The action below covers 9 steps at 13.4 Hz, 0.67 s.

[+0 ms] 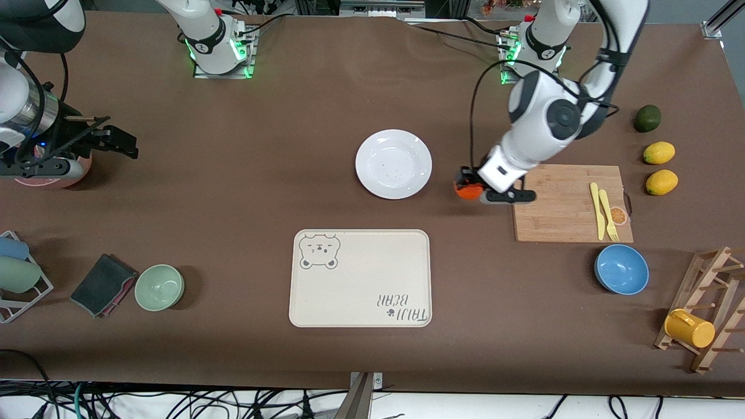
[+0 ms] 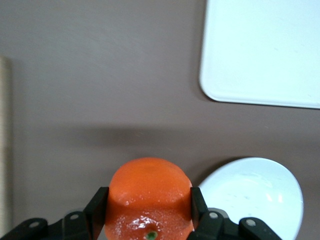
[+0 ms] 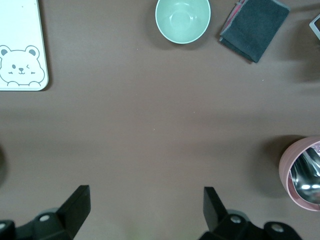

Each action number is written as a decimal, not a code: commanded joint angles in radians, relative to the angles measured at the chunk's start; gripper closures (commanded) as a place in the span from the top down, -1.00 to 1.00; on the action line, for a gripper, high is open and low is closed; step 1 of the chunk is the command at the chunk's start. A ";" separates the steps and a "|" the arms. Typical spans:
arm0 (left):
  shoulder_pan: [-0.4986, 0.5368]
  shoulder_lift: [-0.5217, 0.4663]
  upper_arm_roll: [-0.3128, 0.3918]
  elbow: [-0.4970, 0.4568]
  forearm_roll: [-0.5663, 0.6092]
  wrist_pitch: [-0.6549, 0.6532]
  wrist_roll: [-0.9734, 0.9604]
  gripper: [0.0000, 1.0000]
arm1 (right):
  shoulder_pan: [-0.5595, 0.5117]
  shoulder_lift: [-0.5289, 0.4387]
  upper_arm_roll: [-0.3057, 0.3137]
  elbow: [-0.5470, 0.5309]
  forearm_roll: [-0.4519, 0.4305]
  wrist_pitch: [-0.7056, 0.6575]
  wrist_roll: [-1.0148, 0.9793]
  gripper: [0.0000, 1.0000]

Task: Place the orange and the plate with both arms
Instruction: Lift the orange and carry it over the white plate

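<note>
My left gripper (image 1: 469, 187) is shut on the orange (image 1: 467, 190), holding it over the brown table between the white plate (image 1: 394, 163) and the wooden cutting board (image 1: 571, 203). In the left wrist view the orange (image 2: 148, 197) sits between both black fingers (image 2: 97, 207), with the plate (image 2: 257, 195) close beside it. My right gripper (image 1: 119, 141) is open and empty at the right arm's end of the table; in the right wrist view (image 3: 146, 202) its fingers stand wide apart over bare table.
A beige bear-print tray (image 1: 361, 278) lies nearer the front camera than the plate. A yellow knife and fork (image 1: 603, 210) lie on the board. Blue bowl (image 1: 621, 269), two lemons (image 1: 659, 153), avocado (image 1: 647, 118), rack with yellow mug (image 1: 690, 328), green bowl (image 1: 159, 287), dark cloth (image 1: 103, 284), pink cup (image 3: 302, 172).
</note>
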 commanded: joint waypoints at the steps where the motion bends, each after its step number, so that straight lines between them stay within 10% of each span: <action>1: -0.122 0.089 0.007 0.088 -0.021 0.020 -0.130 -0.97 | -0.005 0.003 -0.006 0.008 0.017 -0.002 -0.014 1.00; 9: -0.325 0.279 0.015 0.159 -0.016 0.131 -0.353 -0.77 | -0.014 0.006 -0.006 0.008 0.017 0.000 -0.012 1.00</action>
